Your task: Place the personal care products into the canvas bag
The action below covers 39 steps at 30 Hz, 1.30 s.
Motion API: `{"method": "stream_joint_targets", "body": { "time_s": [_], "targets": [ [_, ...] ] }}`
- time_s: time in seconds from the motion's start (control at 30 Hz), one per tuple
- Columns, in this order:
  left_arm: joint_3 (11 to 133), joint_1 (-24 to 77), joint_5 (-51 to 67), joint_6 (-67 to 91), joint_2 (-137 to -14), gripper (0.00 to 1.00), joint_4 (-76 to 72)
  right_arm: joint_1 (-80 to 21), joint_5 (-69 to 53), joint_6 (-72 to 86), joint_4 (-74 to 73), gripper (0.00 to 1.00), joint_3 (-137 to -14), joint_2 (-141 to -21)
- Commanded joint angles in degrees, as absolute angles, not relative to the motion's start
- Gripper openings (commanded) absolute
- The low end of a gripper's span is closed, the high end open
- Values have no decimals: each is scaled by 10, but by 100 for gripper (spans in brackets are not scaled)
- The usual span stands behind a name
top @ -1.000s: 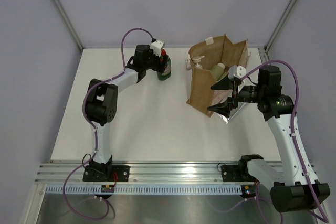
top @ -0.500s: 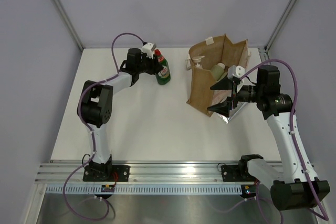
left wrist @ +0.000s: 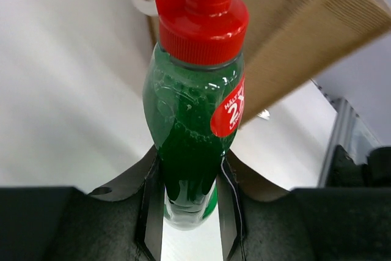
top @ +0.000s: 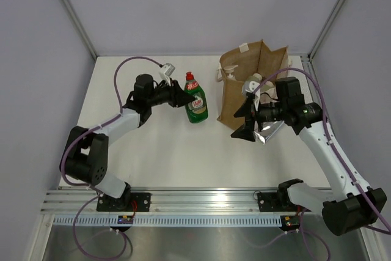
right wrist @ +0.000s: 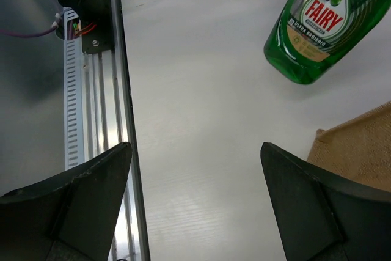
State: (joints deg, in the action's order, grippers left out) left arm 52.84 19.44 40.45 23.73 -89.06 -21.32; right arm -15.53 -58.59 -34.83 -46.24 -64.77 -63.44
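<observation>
Green bottle (top: 196, 106) pinched at its waist by left gripper (left wrist: 189, 200); hand it to right gripper before releasing. Right gripper (top: 243, 120) spread beside bag, mind collision.

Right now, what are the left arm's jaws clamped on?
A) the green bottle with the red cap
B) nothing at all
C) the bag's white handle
A: the left wrist view shows the left arm's jaws pressed against both sides of the green bottle.
</observation>
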Motion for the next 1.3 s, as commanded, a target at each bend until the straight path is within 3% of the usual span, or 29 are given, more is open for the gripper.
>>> {"method": "stream_joint_targets", "body": {
  "time_s": [0.0, 0.1, 0.33, 0.63, 0.83, 1.07, 1.1, 1.17, 1.2, 1.27],
  "targets": [
    [486, 214, 475, 291, -818, 0, -339, -216, -480, -197, -333, 94, -614, -624],
    [434, 222, 497, 335, -778, 0, -398, -255, -388, -69, -168, 96, -579, -627],
    [367, 245, 511, 441, -692, 0, -485, -297, -374, -6, -108, 99, -594, -720],
    [352, 264, 484, 472, -651, 0, -512, -314, -525, -4, -33, 99, -570, -777],
    [364, 285, 462, 513, -666, 0, -562, -316, -605, 64, 59, 94, -570, -786],
    [397, 318, 429, 526, -687, 0, -580, -316, -646, 133, 106, 58, -593, -810],
    [404, 321, 425, 525, -689, 0, -571, -316, -645, 129, 99, 45, -595, -807],
    [408, 321, 414, 518, -692, 0, -563, -316, -652, 124, 94, 34, -597, -795],
    [410, 321, 410, 516, -692, 1, -557, -316, -652, 119, 83, 28, -597, -790],
    [412, 321, 394, 506, -688, 15, -542, -316, -654, 106, 75, 23, -594, -776]
  ]
}}
